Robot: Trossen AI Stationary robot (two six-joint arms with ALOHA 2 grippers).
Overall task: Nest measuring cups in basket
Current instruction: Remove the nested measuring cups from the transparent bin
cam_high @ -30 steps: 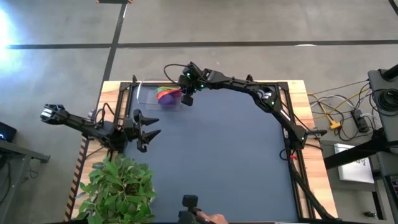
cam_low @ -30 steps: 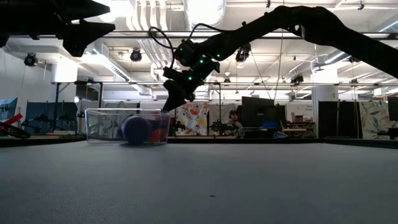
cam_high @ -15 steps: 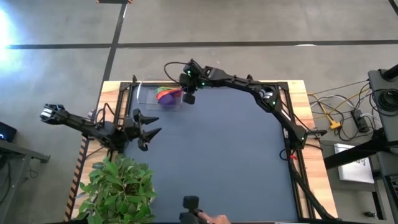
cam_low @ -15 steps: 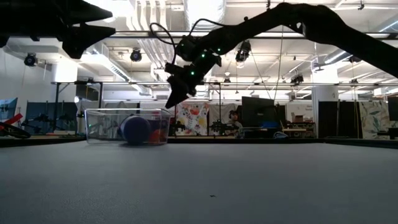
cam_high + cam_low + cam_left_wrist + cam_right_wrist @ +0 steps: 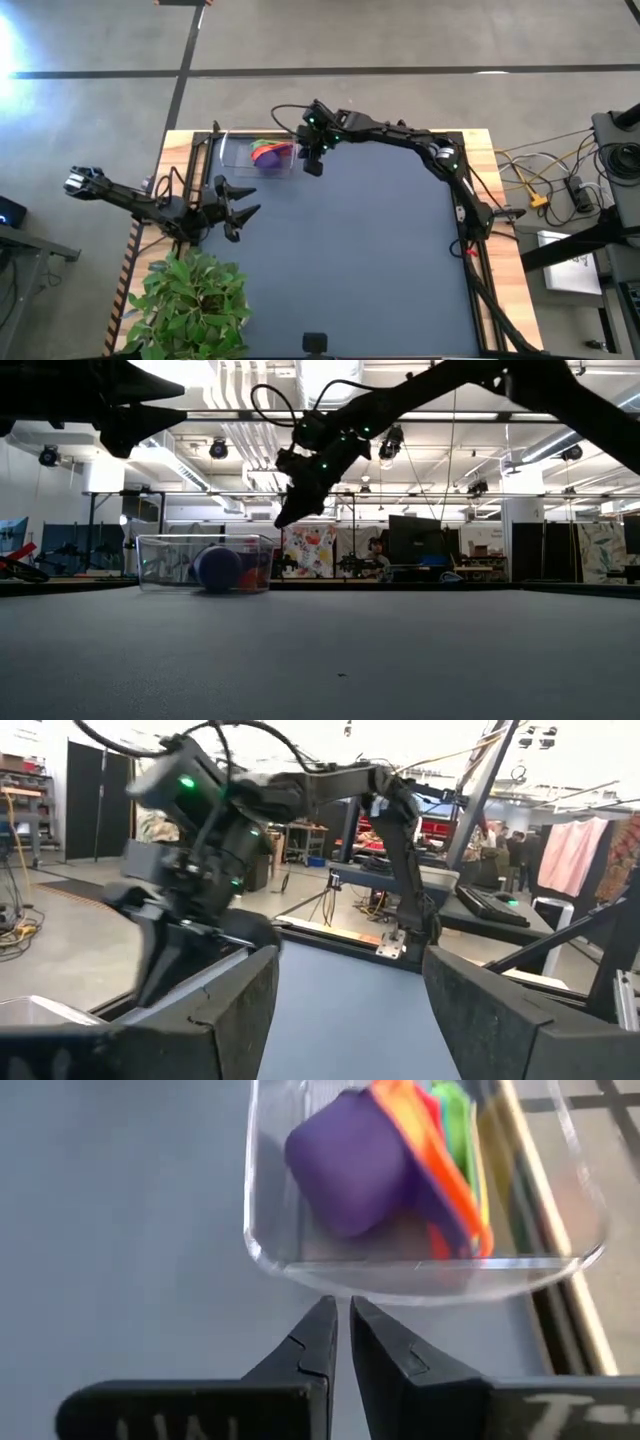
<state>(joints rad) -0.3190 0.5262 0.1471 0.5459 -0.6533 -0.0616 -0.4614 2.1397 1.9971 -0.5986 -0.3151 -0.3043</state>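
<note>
The clear basket (image 5: 238, 152) stands at the table's far left and also shows in the right wrist view (image 5: 400, 1272) and the low view (image 5: 160, 560). Inside it the nested measuring cups (image 5: 268, 153) lie on their side: a purple cup (image 5: 350, 1165) outermost, with orange (image 5: 430, 1150), green (image 5: 455, 1120) and red ones behind it. My right gripper (image 5: 313, 167) hangs just right of the basket, above the table, shut and empty (image 5: 343, 1315). My left gripper (image 5: 243, 213) waits open near the table's left edge (image 5: 350, 1010).
A potted green plant (image 5: 195, 305) stands at the near left corner. A small dark camera (image 5: 314, 343) sits at the near edge. The blue table top (image 5: 360, 250) stretches right of and nearer than the basket.
My right gripper has risen from the basket's right rim and gone a little toward the table's right edge, away from the basket. The cups have stayed in the basket.
</note>
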